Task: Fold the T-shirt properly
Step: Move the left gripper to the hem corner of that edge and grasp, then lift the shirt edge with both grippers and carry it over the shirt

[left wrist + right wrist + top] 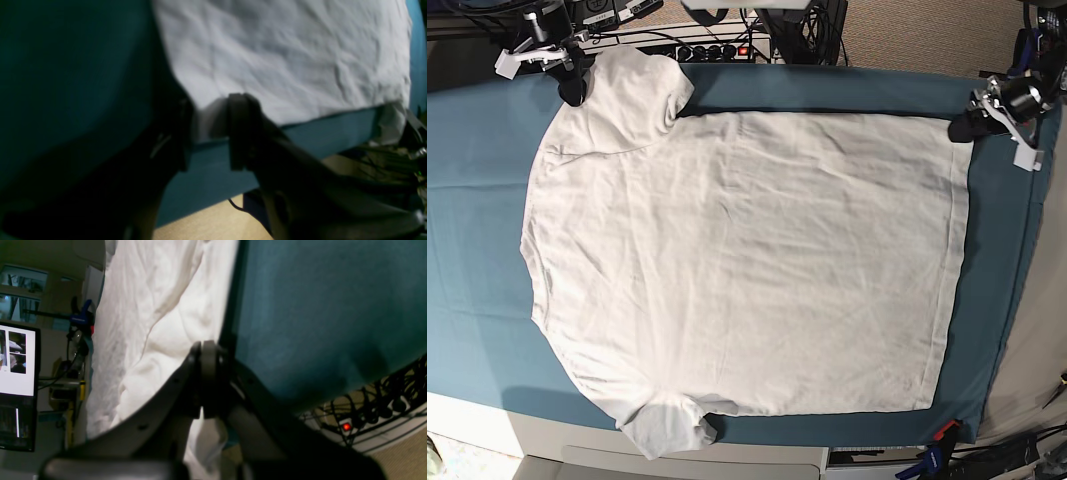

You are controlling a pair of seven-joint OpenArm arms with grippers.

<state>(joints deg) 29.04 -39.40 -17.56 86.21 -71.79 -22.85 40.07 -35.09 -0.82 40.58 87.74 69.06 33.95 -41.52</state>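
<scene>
The white T-shirt (747, 260) lies spread flat on the teal cloth (477, 200), with its collar end to the left and its hem to the right. My left gripper (962, 128) is at the far hem corner. In the left wrist view it (210, 133) is open, with the shirt's corner (283, 60) between the fingers. My right gripper (575, 88) is at the far sleeve. In the right wrist view it (201, 386) is shut on the sleeve's edge (150, 323), and white cloth hangs below the pads.
A power strip with a red light (745, 50) and cables lie past the table's far edge; the strip also shows in the right wrist view (347, 426). A monitor (16, 386) stands off to the side. Clamps (937, 460) grip the near right table edge.
</scene>
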